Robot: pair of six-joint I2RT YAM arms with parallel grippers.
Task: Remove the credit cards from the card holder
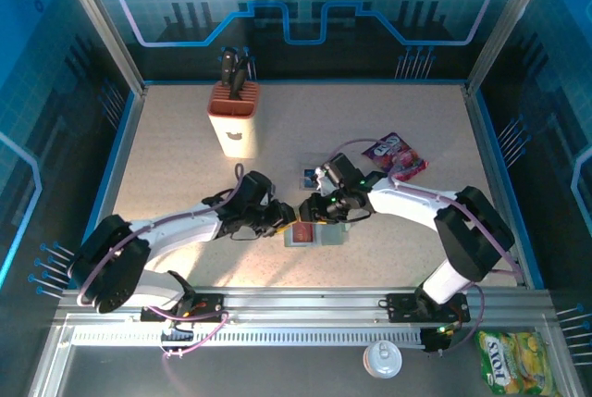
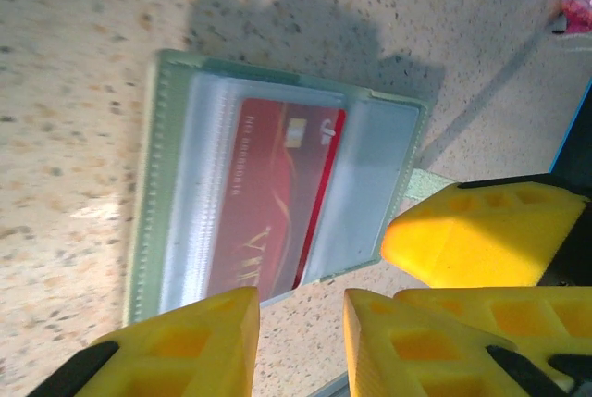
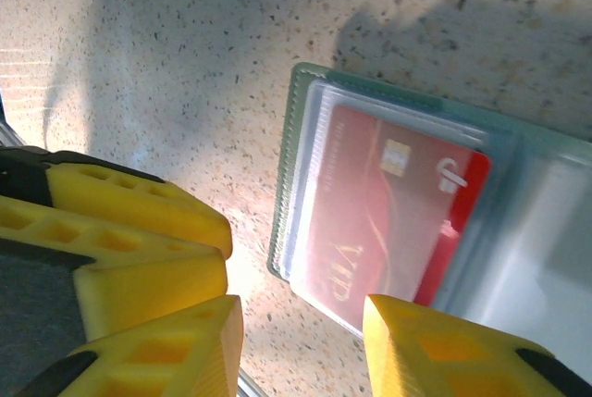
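Yellow fingers of the left gripper [image 2: 298, 323] and the right gripper [image 3: 301, 314] stand spread, pinching nothing. Just beyond their tips the card holder [image 2: 375, 175] lies open, with one red credit card [image 2: 268, 203] still in its sleeve. I judge the extraction is unfinished.

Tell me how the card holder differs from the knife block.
The card holder lies flat and open; the knife block stands upright. The holder is pale green with clear sleeves showing a red card; the block is cream with an orange top. The holder is thin; the block is bulky. Both rest on the table.
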